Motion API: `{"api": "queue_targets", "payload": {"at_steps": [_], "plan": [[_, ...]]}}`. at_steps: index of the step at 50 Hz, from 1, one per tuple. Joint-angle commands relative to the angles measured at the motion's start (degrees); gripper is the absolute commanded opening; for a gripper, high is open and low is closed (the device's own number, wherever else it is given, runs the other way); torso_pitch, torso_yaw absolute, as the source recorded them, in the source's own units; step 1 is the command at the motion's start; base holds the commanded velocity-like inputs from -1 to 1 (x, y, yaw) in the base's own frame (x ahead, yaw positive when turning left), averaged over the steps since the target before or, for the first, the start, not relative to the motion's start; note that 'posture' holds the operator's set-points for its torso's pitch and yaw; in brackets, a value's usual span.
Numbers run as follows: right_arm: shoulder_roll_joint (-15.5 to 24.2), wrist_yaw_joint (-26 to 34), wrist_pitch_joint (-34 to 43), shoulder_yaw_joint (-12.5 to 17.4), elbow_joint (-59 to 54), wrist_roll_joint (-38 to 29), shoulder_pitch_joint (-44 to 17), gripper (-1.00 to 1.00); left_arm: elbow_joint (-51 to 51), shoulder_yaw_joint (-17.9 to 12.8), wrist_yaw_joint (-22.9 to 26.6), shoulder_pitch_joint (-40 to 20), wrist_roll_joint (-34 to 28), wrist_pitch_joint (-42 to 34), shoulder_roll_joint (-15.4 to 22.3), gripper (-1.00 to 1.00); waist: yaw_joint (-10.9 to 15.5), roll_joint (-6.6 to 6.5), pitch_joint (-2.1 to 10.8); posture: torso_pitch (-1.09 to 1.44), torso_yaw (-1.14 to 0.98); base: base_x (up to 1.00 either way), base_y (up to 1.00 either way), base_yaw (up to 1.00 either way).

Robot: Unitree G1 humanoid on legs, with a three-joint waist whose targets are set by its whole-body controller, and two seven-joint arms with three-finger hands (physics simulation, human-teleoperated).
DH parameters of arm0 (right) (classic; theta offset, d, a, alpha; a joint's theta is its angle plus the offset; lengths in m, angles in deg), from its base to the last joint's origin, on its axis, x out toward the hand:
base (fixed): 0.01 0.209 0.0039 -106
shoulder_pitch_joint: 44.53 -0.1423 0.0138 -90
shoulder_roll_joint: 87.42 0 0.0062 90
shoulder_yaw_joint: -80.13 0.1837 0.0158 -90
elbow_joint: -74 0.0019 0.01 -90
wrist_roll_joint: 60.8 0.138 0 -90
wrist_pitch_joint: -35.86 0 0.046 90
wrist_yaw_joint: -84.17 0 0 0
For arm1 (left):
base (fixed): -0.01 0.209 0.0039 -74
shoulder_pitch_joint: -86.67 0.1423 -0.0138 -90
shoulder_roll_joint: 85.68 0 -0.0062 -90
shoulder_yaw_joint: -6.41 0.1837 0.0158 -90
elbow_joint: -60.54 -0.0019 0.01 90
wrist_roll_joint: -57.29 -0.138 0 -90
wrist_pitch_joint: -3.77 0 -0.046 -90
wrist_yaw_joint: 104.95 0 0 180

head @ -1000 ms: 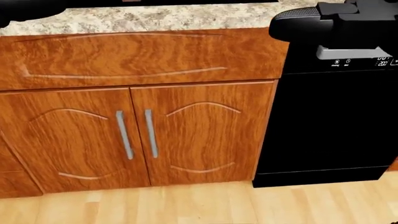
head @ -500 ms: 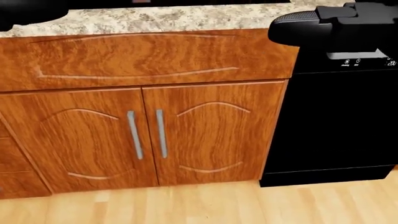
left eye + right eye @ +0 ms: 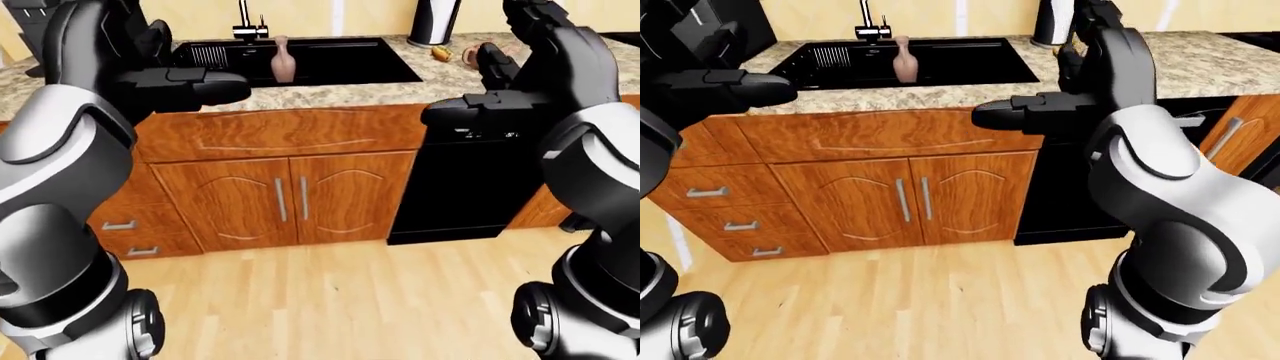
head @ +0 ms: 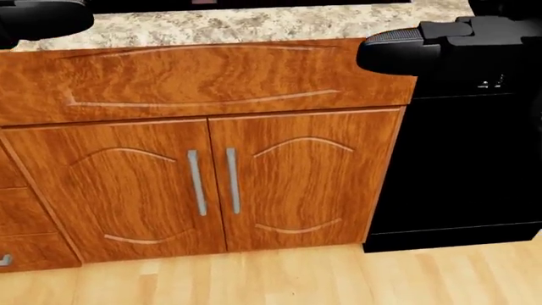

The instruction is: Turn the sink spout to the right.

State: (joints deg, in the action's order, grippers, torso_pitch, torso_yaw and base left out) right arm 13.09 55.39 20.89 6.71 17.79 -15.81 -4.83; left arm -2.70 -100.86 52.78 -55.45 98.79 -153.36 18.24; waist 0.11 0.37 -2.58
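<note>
The black sink (image 3: 330,64) is set in the speckled counter (image 3: 330,94) at the top of the left-eye view. Its faucet (image 3: 243,24) stands at the far rim; the spout runs up out of view, so I cannot tell which way it points. A pink vase (image 3: 283,61) stands in the basin. My left hand (image 3: 215,84) is open, held level over the counter's near edge, left of the sink. My right hand (image 3: 450,114) is open, in front of the counter edge above the dishwasher. Neither hand touches the faucet.
Wooden cabinet doors (image 3: 290,199) with two metal handles stand under the sink, with drawers (image 3: 130,232) to the left. A black dishwasher (image 3: 455,187) is to the right. A dark jug (image 3: 435,21) and small items (image 3: 442,52) sit on the counter to the right. Wood floor lies below.
The whole head view has shifted: cabinet and dishwasher slid right in the picture, so the camera has moved left. The hands keep their pose.
</note>
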Motion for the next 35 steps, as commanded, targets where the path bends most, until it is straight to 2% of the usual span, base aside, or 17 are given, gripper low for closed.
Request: {"api": "queue_targets", "payload": {"at_steps": [1,3,4,5,7,9,14,16,17,18,19,20,28,30,31,32,35], "plan": [[0.7,-0.1,-1.2,0.9,0.4,-0.6,-1.4,1.0,0.4,0.0,0.3,-1.5,-0.2,1.8,0.4,1.0,-0.2,-0.12,0.95,0.0,0.0,0.0,0.1,0.0],[0.8,0.1,-1.1,1.0,0.4,-0.7,-1.5,1.0,0.8,-0.3,-0.1,-2.0,0.3,0.9,0.4,1.0,0.0,1.88,1.04,0.0,0.0,0.0,0.11,0.0],[0.9,0.1,-0.9,1.1,0.4,-0.6,-1.6,1.0,0.5,-0.1,-0.1,-2.2,0.2,0.9,0.5,1.0,0.1,3.73,1.54,0.0,0.0,0.0,0.11,0.0],[1.0,0.1,-0.9,1.2,0.4,-0.6,-1.7,1.0,0.2,-0.1,0.0,-2.5,0.2,1.0,0.6,1.0,0.0,2.81,1.29,0.0,0.0,0.0,0.12,0.0],[0.9,0.1,-0.9,1.1,0.3,-0.8,-1.7,1.0,0.3,-0.2,-0.3,-2.9,0.5,0.6,0.5,1.0,0.2,3.06,1.3,0.0,0.0,0.0,0.11,0.0],[1.0,0.5,-1.4,0.8,0.0,-1.2,-1.5,1.0,0.0,-0.1,-0.2,-2.9,0.4,0.8,0.7,1.0,0.1,2.34,1.64,0.0,0.0,0.0,0.11,0.0],[0.7,0.7,-1.3,0.7,0.1,-1.6,-1.5,1.0,-0.1,0.0,-0.1,-2.7,0.2,1.2,0.5,1.0,0.2,-0.31,0.72,0.0,0.0,0.0,0.11,0.0],[0.5,0.8,-1.4,0.6,0.2,-1.9,-1.3,1.0,0.1,0.1,-0.1,-2.4,0.1,1.2,0.4,1.0,-0.2,-2.59,0.86,0.0,0.0,0.0,0.11,0.0],[0.4,0.8,-1.1,0.7,0.3,-1.9,-1.4,1.0,0.2,0.2,0.0,-2.4,0.0,1.3,0.5,1.0,-0.4,-4.6,1.38,0.0,0.0,0.0,0.11,0.0],[0.4,0.8,-1.0,0.7,0.3,-1.9,-1.5,1.0,0.0,0.2,0.0,-2.7,0.0,1.2,0.6,1.0,-0.9,-5.11,2.05,0.0,0.0,0.0,0.12,0.0],[0.4,0.9,-1.0,0.6,0.3,-2.0,-1.5,1.0,-0.2,0.2,0.0,-3.1,0.0,1.0,0.7,1.0,-0.1,-4.03,1.3,0.0,0.0,0.0,0.11,0.0],[0.4,1.0,-1.1,0.5,0.3,-2.2,-1.5,1.0,-0.3,0.2,0.0,-3.3,0.0,1.0,0.7,1.0,-0.5,-4.36,1.05,0.0,0.0,0.0,0.11,0.0],[-0.2,1.6,-1.1,0.3,0.8,-3.4,-0.8,1.0,0.0,0.2,0.4,-2.7,-0.4,1.2,0.4,1.0,-0.2,-0.08,0.94,0.0,0.0,0.0,0.11,0.0],[-0.3,1.7,-0.7,0.4,0.7,-3.4,-1.4,1.0,0.1,0.1,0.3,-2.7,-0.3,0.9,0.5,1.0,0.0,2.13,1.08,0.0,0.0,0.0,0.11,0.0],[-0.3,1.8,-0.9,0.3,0.6,-3.6,-1.2,1.0,0.1,0.1,0.3,-2.8,-0.3,0.9,0.5,1.0,0.1,4.07,1.65,0.0,0.0,0.0,0.11,0.0],[-0.4,1.9,-0.9,0.4,0.7,-3.7,-1.1,1.0,0.1,0.1,0.3,-2.8,-0.4,0.9,0.5,1.0,-0.3,2.31,1.17,0.0,0.0,0.0,0.12,0.0],[-0.6,2.2,-0.9,0.3,1.1,-4.1,-0.7,1.0,0.2,0.1,0.3,-2.5,-0.3,1.1,0.4,1.0,0.0,2.61,1.62,0.0,0.0,0.0,0.11,0.0]]}}
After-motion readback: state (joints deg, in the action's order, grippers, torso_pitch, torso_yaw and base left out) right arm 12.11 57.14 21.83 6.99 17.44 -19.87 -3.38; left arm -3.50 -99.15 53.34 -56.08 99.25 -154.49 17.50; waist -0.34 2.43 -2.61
